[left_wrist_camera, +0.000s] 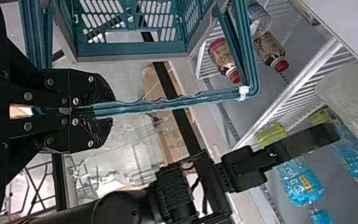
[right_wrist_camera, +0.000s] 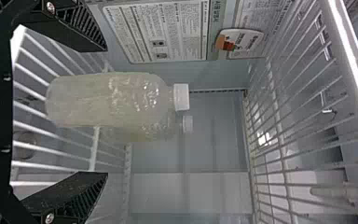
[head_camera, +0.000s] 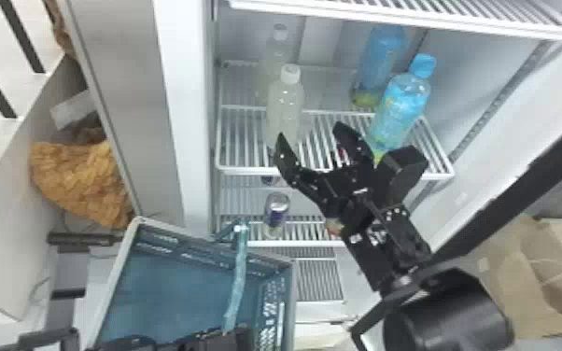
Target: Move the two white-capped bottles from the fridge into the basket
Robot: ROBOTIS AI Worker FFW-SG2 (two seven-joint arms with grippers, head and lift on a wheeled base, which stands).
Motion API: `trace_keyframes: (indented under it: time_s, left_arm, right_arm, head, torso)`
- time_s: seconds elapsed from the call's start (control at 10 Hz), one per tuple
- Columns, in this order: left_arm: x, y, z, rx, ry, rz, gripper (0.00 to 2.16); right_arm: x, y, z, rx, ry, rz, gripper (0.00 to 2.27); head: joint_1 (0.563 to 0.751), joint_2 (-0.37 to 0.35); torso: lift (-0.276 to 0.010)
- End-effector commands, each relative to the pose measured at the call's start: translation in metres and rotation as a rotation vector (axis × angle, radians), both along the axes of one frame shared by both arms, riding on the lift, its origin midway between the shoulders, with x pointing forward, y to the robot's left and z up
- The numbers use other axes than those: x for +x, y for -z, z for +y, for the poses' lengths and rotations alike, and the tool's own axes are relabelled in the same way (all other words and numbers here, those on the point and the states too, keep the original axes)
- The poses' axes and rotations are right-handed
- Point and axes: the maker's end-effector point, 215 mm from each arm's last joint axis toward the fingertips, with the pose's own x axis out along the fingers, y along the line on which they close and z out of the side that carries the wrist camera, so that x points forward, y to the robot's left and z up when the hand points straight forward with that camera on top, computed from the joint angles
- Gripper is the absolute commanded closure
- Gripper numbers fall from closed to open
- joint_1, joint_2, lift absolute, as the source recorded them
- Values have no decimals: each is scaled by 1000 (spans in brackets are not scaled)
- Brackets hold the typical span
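Room type unclear, open fridge (head_camera: 462, 70), wire shelves (head_camera: 331, 174), blue-capped bottles (head_camera: 401, 107), drink can (head_camera: 277, 210)

So the basket (head_camera: 168, 280) is looking like smooth, matt teal plastic. Beyond it, the white-capped bottles (head_camera: 284, 109) are looking like plastic, catching glossy, rippled highlights, and the blue-capped bottles (head_camera: 401, 102) are looking pretty shiny too. The wire shelf (head_camera: 238, 171) past the basket is showing smooth white bars, and the can (head_camera: 277, 205) just beyond is giving off a metallic shine. Right of the basket, the bag (head_camera: 518, 284) is looking like matt, creased brown paper.
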Motion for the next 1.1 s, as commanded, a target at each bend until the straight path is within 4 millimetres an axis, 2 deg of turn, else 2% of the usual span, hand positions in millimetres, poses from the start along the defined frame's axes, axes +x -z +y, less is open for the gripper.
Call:
trace_keyframes:
  time_s: [0.0,0.6,0.7,0.9,1.0]
  left_arm:
    - [1,0,0,-1,1,-1,1213]
    - [-1,0,-2,1,10,-2,1213]
    - [0,0,-1,2,9,-3,1213]
    - [-1,0,-1,3,9,-3,1213]
    - [-1,0,-1,3,9,-3,1213]
  right_arm:
    - [14,-1,4,-7,-15,-6,84]
    - [49,11,22,-51,-60,7,113]
    - [49,8,23,-54,-60,2,205]
    - [49,3,19,-56,-56,-7,788]
    - [47,-2,16,-63,-48,-20,909]
  head:
    - [695,-150]
    - [695,-119]
    - [695,-116]
    - [695,-109]
    - [695,-110]
  torso:
    - [0]
    - [0]
    - [0]
    - [0]
    - [0]
